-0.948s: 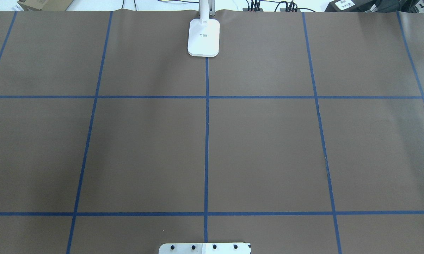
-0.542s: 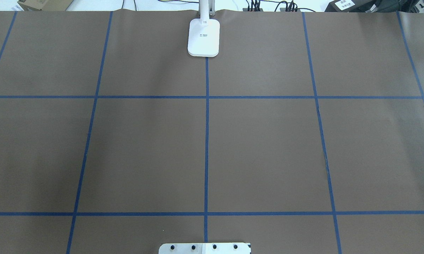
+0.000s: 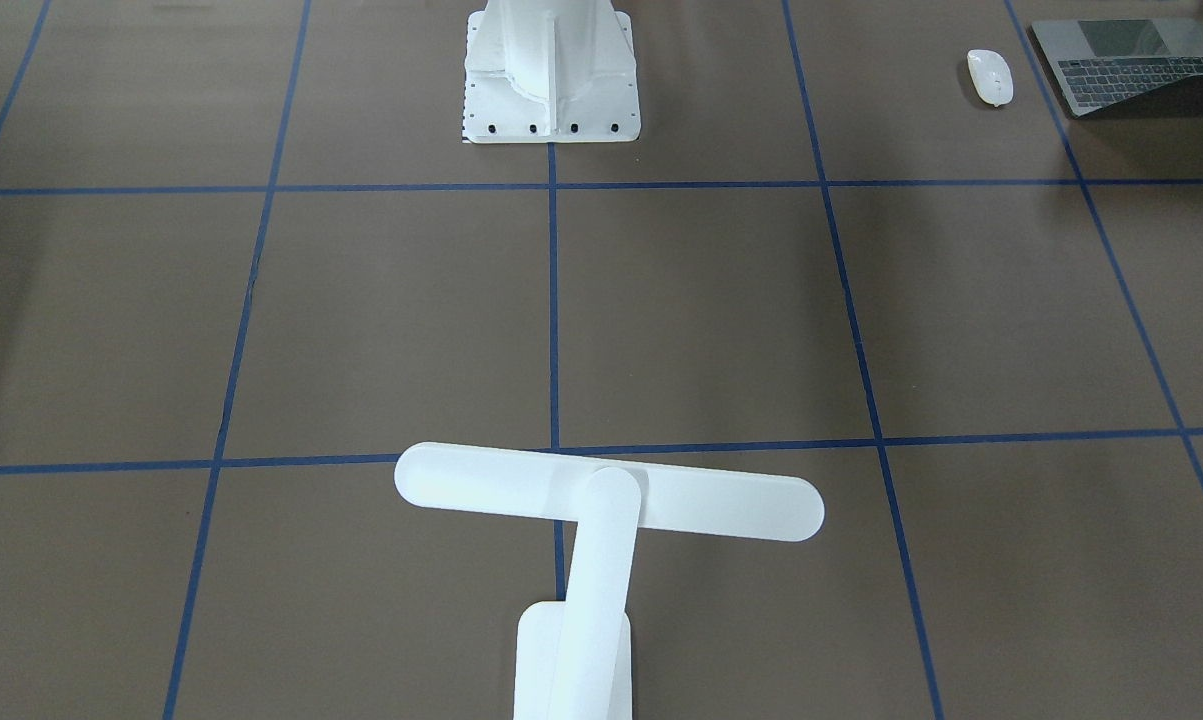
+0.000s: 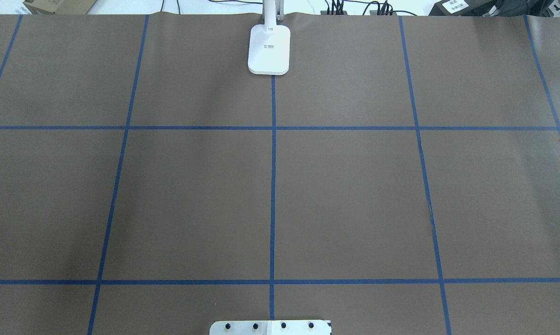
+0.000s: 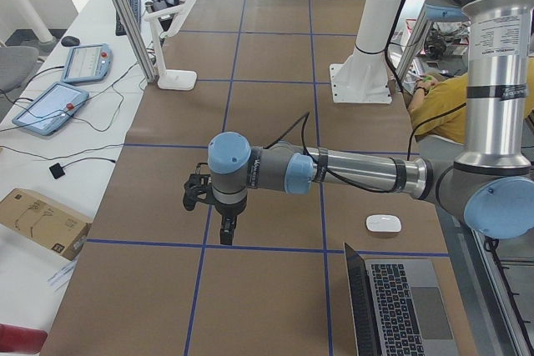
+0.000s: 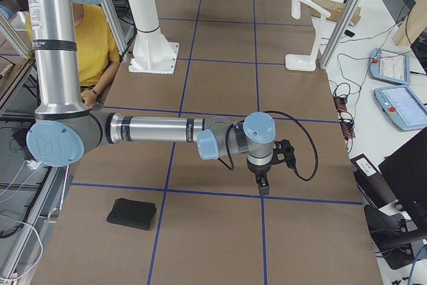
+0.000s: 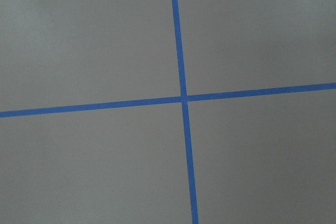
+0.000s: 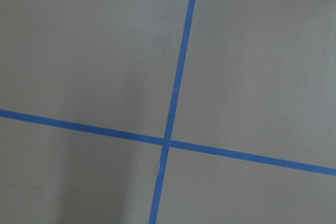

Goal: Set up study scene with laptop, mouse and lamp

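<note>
The white lamp [image 3: 609, 490] stands at the far middle edge of the table, and its base [image 4: 269, 49] lies on the centre blue line. The white mouse [image 3: 990, 77] lies next to the open grey laptop [image 3: 1126, 60] at the near corner on my left side. Both also show in the exterior left view, the mouse [image 5: 383, 223] just beyond the laptop [image 5: 400, 302]. My left gripper [image 5: 226, 231] hangs over a tape crossing, well away from the mouse. My right gripper [image 6: 263, 185] hangs over a crossing at the other end. I cannot tell whether either is open or shut.
The white robot pedestal [image 3: 551, 70] stands at the near middle edge. A black mouse pad [image 6: 132, 213] lies on my right side near the table's front. A person in a yellow shirt [image 6: 100, 45] sits behind the pedestal. Tablets and cables [image 5: 50, 106] lie beyond the far edge.
</note>
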You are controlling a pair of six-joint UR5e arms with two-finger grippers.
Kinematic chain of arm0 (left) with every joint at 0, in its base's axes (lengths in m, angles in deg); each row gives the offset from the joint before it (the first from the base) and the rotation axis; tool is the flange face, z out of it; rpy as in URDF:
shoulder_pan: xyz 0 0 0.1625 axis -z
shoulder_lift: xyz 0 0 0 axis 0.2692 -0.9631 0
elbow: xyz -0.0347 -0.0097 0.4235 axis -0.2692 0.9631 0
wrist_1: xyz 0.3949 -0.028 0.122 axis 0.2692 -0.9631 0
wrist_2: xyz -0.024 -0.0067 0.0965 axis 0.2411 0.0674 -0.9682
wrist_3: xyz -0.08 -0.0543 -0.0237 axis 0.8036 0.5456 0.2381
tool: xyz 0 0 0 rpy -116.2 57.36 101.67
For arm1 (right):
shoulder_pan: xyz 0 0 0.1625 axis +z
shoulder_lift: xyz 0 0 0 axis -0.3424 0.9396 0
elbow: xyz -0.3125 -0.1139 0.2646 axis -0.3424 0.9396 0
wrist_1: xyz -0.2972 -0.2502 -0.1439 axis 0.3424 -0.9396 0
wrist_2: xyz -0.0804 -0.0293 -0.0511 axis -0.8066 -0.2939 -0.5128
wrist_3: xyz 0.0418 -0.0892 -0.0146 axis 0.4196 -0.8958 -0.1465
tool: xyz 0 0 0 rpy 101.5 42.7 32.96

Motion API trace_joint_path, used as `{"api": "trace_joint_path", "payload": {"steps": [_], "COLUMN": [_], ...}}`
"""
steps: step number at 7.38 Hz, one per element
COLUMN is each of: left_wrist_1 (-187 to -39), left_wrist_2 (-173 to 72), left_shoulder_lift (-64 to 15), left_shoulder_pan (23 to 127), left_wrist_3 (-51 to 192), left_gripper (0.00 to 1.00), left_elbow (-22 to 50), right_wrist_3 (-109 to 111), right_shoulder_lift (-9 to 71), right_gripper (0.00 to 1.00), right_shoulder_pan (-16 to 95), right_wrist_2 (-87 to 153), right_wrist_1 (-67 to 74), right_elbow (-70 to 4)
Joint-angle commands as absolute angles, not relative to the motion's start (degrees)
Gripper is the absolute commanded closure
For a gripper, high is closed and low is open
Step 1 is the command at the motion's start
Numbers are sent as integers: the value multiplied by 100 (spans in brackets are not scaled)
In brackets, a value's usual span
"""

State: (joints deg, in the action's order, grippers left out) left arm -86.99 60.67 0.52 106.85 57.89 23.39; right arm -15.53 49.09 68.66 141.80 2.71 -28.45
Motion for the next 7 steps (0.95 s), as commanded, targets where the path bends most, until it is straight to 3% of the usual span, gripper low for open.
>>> {"api": "trace_joint_path", "payload": {"steps": [1,4,7], "left_wrist_1": [-8699,-8568,-8514], "left_wrist_2": [6081,6336,6345], "left_shoulder_lift": [837,1577,2157], "left_shoulder_pan": [11007,12516,13189], "left_wrist_3": [6263,6547,7879], "left_gripper": [0,0,0], "left_elbow": [2442,2626,2644], "right_wrist_3": [-1559,-1550,-1550], "right_shoulder_lift": [4921,4929,4930], "right_gripper": [1,1,1], "right_shoulder_pan": [6866,6866,6866], "right_wrist_2": [14237,14237,14237], "right_wrist_1": [271,271,271], "right_elbow": [-2726,-2550,-2470]}}
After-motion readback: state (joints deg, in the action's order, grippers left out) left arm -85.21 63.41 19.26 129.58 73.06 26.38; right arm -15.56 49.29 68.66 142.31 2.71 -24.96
